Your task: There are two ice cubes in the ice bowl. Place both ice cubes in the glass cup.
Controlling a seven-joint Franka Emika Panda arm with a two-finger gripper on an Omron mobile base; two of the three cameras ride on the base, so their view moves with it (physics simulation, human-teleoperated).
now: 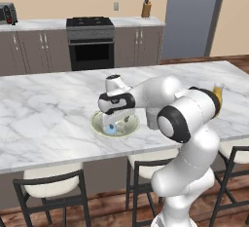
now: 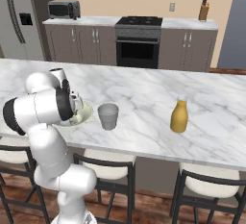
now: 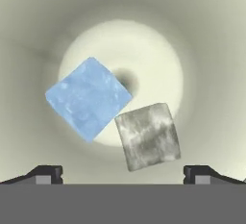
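Note:
My gripper (image 1: pixel 115 122) reaches down into the ice bowl (image 1: pixel 96 122), a wide shallow cream-green bowl on the marble island. Its jaws stand open and hold nothing. In the hand view two ice cubes lie on the bowl's floor (image 3: pixel 144 50), corner to corner: a pale blue ice cube (image 3: pixel 88 97) to the left and a greyer ice cube (image 3: pixel 148 135) lower right. Both sit above the open gripper (image 3: pixel 123 174) and between the lines of its fingertips (image 3: pixel 48 173). The glass cup (image 2: pixel 108 116), a grey tumbler, stands upright just right of the bowl (image 2: pixel 85 114).
An orange bottle (image 2: pixel 178 116) with a pale cap stands further right on the island (image 2: pixel 144 98). Stools (image 1: pixel 51 184) line the near edge. My own arm (image 1: pixel 187 119) hangs over the counter beside the bowl. Stove and cabinets stand along the far wall.

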